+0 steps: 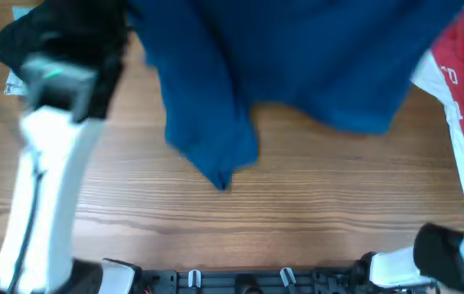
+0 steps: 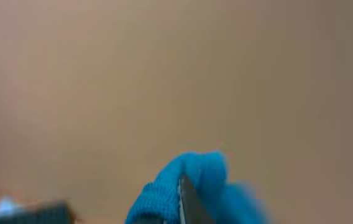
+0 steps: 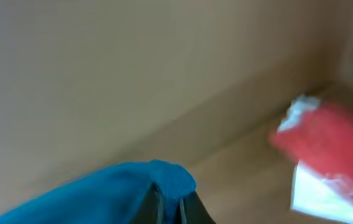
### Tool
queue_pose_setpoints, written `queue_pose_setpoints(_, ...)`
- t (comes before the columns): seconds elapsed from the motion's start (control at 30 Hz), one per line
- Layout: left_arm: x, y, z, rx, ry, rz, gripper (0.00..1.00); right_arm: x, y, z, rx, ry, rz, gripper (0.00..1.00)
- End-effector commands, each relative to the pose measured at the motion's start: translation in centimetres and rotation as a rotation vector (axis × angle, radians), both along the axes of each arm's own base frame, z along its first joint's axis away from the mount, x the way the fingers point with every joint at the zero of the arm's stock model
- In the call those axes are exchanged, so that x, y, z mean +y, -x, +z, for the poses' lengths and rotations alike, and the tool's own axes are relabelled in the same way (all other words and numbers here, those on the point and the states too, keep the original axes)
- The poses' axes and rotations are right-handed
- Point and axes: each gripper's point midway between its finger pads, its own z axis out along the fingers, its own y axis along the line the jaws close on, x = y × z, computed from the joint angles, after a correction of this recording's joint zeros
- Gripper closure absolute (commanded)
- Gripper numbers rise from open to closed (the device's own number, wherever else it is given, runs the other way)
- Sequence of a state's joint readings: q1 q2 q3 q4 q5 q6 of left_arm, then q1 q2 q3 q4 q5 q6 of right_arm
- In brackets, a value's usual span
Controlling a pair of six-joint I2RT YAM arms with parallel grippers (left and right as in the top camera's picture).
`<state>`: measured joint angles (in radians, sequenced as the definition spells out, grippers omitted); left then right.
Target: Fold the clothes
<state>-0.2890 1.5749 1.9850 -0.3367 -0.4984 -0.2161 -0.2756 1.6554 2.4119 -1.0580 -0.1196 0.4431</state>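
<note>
Our left pincer (image 2: 186, 199) and right pincer (image 3: 170, 204) each clamp a small bunch of the blue shirt (image 1: 297, 57) (held aloft), so we risk it slipping free if we swing hard.

Even, soft, fairly bright light in all three views. Overhead, the blue shirt (image 1: 314, 57) and the left arm are smeared by blur. Both wrist views are badly out of focus; the red-and-white garment (image 3: 322, 146) shows as a hazy patch.
</note>
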Motion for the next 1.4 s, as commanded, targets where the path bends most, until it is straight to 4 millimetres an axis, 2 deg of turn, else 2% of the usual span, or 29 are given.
queue_pose_setpoints(0.0, 2.3, 5.6, 4.3, 0.009, -0.052, 0.002, 0.96, 0.4, 2.8, 1.0, 0.014, 0.033, 0.026, 0.96)
queue_pose_setpoints(0.1, 2.8, 5.8, -3.3, 0.303, -0.020, 0.015, 0.96, 0.5, 3.2, -2.5, 0.146, -0.011, 0.026, 0.96)
queue_pose_setpoints(0.13, 3.3, 5.8, -9.0, 0.500, 0.057, 0.053, 0.96, 0.5, 3.5, -5.1, 0.245, -0.041, 0.023, 0.96)
queue_pose_setpoints(0.17, 2.7, 5.5, -13.4, 0.656, 0.088, 0.037, 0.96, 0.6, 3.6, -7.2, 0.325, -0.066, 0.028, 0.96)
queue_pose_setpoints(0.27, -0.2, 4.3, -23.5, 0.998, 0.105, -0.069, 0.96, 0.5, 3.5, -11.8, 0.505, -0.120, 0.030, 0.96)
queue_pose_setpoints(0.3, -1.1, 4.3, -27.6, 1.150, 0.113, -0.095, 0.96, 0.6, 3.7, -13.8, 0.585, -0.145, 0.033, 0.96)
queue_pose_setpoints(0.33, -1.6, 4.4, -29.9, 1.234, 0.117, -0.104, 0.96, 0.6, 3.7, -14.4, 0.614, -0.148, 0.039, 0.96)
queue_pose_setpoints(0.4, -1.7, 4.6, -33.0, 1.348, 0.112, -0.089, 0.96, 0.6, 3.5, -15.3, 0.645, -0.151, 0.053, 0.96)
queue_pose_setpoints(0.5, -1.7, 4.9, -33.5, 1.375, 0.110, -0.087, 0.96, 0.9, 3.2, -15.1, 0.633, -0.159, 0.067, 0.96)
queue_pose_setpoints(0.57, -1.9, 3.6, -33.1, 1.320, 0.105, -0.104, 0.96, 0.6, 1.8, -14.8, 0.589, -0.158, 0.068, 0.96)
queue_pose_setpoints(0.6, -2.3, 1.9, -32.6, 1.251, 0.092, -0.128, 0.96, 0.3, 0.7, -14.8, 0.565, -0.168, 0.056, 0.96)
queue_pose_setpoints(0.63, -3.0, -1.6, -31.1, 1.100, 0.078, -0.169, 0.96, 0.1, -1.5, -15.1, 0.529, -0.172, 0.062, 0.96)
queue_pose_setpoints(0.67, -3.5, -4.0, -29.8, 0.992, 0.069, -0.194, 0.96, 0.1, -3.2, -15.3, 0.502, -0.178, 0.072, 0.96)
queue_pose_setpoints(0.7, -4.0, -7.3, -27.5, 0.830, 0.079, -0.199, 0.96, 0.5, -6.0, -15.5, 0.447, -0.180, 0.120, 0.96)
queue_pose_setpoints(0.77, -4.7, -10.8, -23.4, 0.606, 0.096, -0.225, 0.96, 1.2, -9.2, -14.9, 0.351, -0.204, 0.186, 0.96)
queue_pose_setpoints(0.8, -5.0, -12.5, -19.1, 0.436, 0.055, -0.245, 0.96, 0.9, -10.6, -13.3, 0.262, -0.227, 0.190, 0.96)
queue_pose_setpoints(0.83, -4.0, -12.9, -13.8, 0.281, 0.021, -0.198, 0.96, 0.1, -10.8, -10.5, 0.163, -0.263, 0.184, 0.96)
queue_pose_setpoints(0.87, -2.7, -11.8, -7.3, 0.137, 0.014, -0.141, 0.96, -1.0, -10.2, -6.6, 0.046, -0.270, 0.196, 0.96)
queue_pose_setpoints(0.9, -2.3, -10.0, -2.3, 0.046, -0.002, -0.137, 0.96, -2.1, -9.1, -4.3, -0.015, -0.273, 0.183, 0.96)
queue_pose_setpoints(0.93, -1.9, -8.2, 0.9, -0.003, -0.023, -0.135, 0.96, -2.9, -7.8, -2.1, -0.063, -0.254, 0.174, 0.96)
queue_pose_setpoints(0.97, -1.5, -6.7, 2.7, -0.023, -0.032, -0.134, 0.96, -3.4, -6.7, -1.0, -0.082, -0.242, 0.158, 0.96)
queue_pose_setpoints(1.0, -1.2, -5.2, 3.5, -0.006, -0.040, -0.134, 0.96, -3.5, -5.4, -0.2, -0.088, -0.222, 0.152, 0.96)
queue_pose_setpoints(1.03, -1.0, -4.3, 3.2, 0.032, -0.046, -0.134, 0.96, -3.4, -4.5, 0.0, -0.076, -0.183, 0.154, 0.96)
queue_pose_setpoints(1.07, -0.7, -3.5, 2.0, 0.101, -0.055, -0.127, 0.96, -4.0, -3.5, -0.9, -0.027, -0.145, 0.104, 0.96)
queue_pose_setpoints(1.13, -0.4, -2.5, -2.8, 0.306, -0.065, -0.125, 0.96, -5.3, -1.9, -3.6, 0.100, -0.123, -0.001, 0.96)
queue_pose_setpoints(1.2, 0.0, -1.1, -9.6, 0.565, 0.013, -0.095, 0.96, -5.3, -0.4, -7.6, 0.268, -0.143, -0.031, 0.96)
queue_pose_setpoints(1.23, 0.2, -0.3, -13.1, 0.698, 0.064, -0.063, 0.96, -5.2, 0.1, -8.9, 0.325, -0.166, -0.038, 0.96)
queue_pose_setpoints(1.27, 0.3, 0.9, -18.6, 0.907, 0.095, -0.019, 0.96, -4.6, 1.4, -10.7, 0.414, -0.187, -0.026, 0.96)
queue_pose_setpoints(1.37, -0.8, 2.7, -24.8, 1.177, 0.100, -0.054, 0.96, -3.6, 3.1, -12.6, 0.525, -0.190, 0.006, 0.96)
